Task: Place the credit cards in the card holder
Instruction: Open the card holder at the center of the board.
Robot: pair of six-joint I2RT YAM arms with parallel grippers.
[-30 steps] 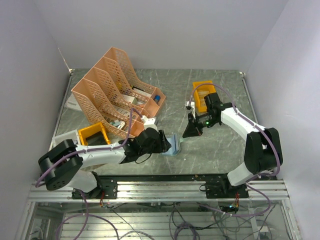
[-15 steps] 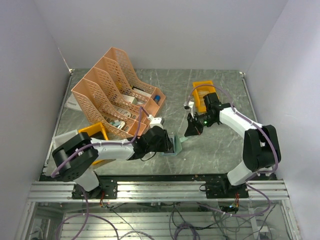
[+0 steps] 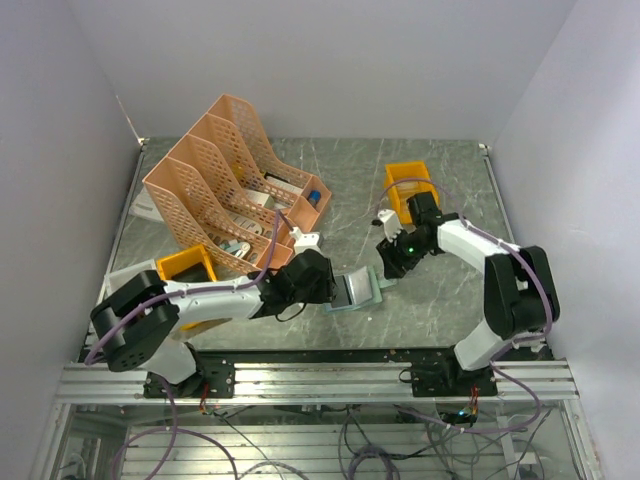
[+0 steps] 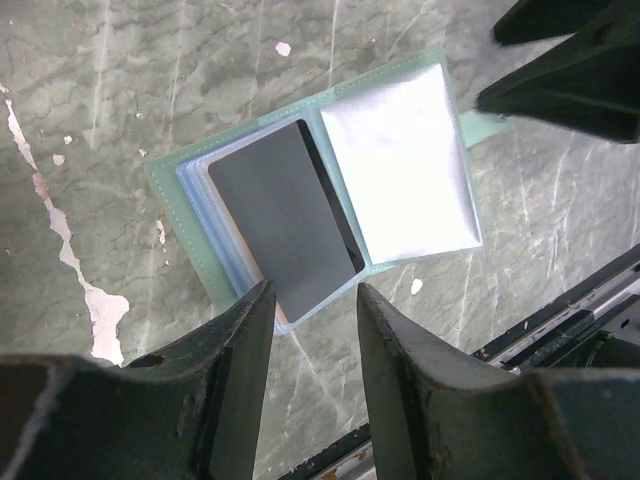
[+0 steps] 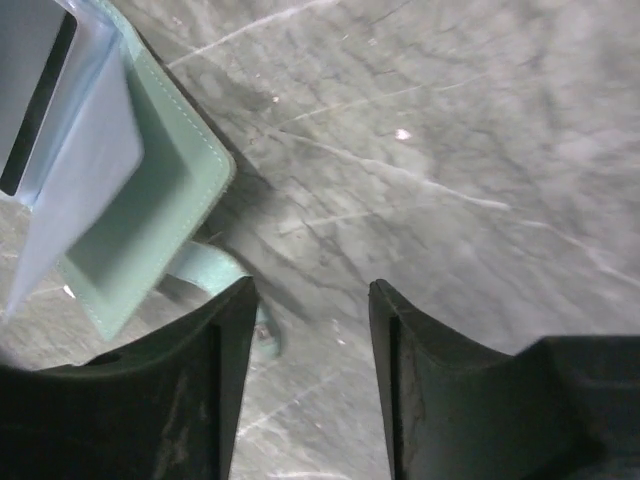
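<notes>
One credit card (image 4: 283,232) hides most sleeves of the card holder (image 4: 165,195).

I can read no lettering, number or brand anywhere. From my left wrist, the dark card (image 4: 285,230) in the open card holder (image 4: 170,210) shows a plain face. The clear sleeve (image 4: 400,165) beside it is washed white, perhaps hiding fine print.
</notes>
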